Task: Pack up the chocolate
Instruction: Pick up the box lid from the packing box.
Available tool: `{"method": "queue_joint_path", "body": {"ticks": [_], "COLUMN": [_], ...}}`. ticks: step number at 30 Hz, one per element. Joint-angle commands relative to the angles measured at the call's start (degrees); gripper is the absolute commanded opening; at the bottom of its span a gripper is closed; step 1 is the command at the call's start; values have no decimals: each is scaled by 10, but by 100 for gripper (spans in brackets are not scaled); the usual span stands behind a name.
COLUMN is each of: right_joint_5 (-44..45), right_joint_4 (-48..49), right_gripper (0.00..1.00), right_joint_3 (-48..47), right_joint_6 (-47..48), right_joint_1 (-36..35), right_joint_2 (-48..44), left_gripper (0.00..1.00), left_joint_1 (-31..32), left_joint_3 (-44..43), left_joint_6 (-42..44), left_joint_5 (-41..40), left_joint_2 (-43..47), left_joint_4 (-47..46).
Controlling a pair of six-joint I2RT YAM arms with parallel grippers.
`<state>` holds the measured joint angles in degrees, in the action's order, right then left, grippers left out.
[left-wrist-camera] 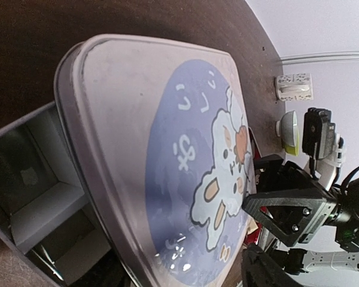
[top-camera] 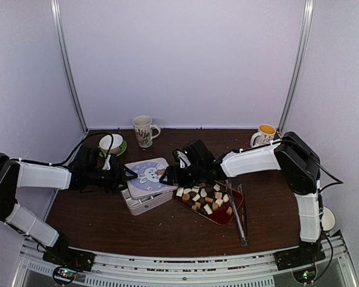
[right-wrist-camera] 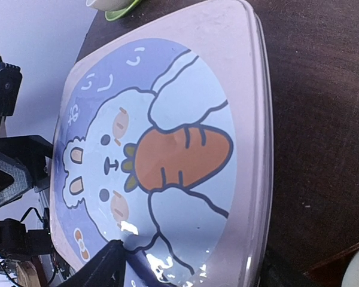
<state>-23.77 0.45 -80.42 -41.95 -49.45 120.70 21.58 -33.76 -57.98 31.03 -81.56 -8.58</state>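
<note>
Chocolate (top-camera: 204, 198): small cream, tan and brown pieces heaped on a dark red tray (top-camera: 222, 217), at 4 o'clock of the tin. None is packed yet.

The tin base (left-wrist-camera: 30, 179) is open in the left wrist view, dividers showing. The rabbit lid (top-camera: 146, 177) sits skewed and tilted over it, not seated.

Left gripper (top-camera: 127, 176) is at the lid's 9 o'clock edge. Its fingers stand apart in its own view, but I cannot tell if the jaws are pinching.

Right gripper (top-camera: 169, 175) is at the lid's 3 o'clock edge. In its wrist view the fingers (right-wrist-camera: 107, 263) stand apart either side of the lid's near end. Whether they pinch it, I cannot tell.

Metal tongs (top-camera: 240, 221) lie at 3 o'clock of the tray.

Judged step: getting the lid off so the pieces can go in.

Risks:
- Two arms on one lid: an uneven pull could twist it out of a weak pinch, and it would drop back on the base or slide toward the tray.
- A stuck corner could drag the light base along.
- The right forearm hangs close over the tray's 11 o'clock corner, so a low sweep could scatter pieces.
- A white mug (top-camera: 143, 130) at 12 o'clock could be knocked if the lid is carried far back.
</note>
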Motion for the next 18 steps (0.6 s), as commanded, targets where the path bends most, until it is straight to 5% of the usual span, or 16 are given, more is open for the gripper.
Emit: {"method": "queue_joint_path", "body": {"ticks": [1,18], "right_joint_5": [-20,-43], "right_joint_4": [66,173], "right_gripper": [71,71], "right_joint_3": [25,80], "right_joint_6": [-2,-16], "right_joint_1": [3,3], "right_joint_2": [-18,-57], "left_gripper": [65,37], "left_joint_1": [2,3], "left_joint_3": [9,22], "left_joint_6": [-1,9], "left_joint_5": [22,60], "left_joint_2": [46,97], "left_joint_4": [-61,-91]}}
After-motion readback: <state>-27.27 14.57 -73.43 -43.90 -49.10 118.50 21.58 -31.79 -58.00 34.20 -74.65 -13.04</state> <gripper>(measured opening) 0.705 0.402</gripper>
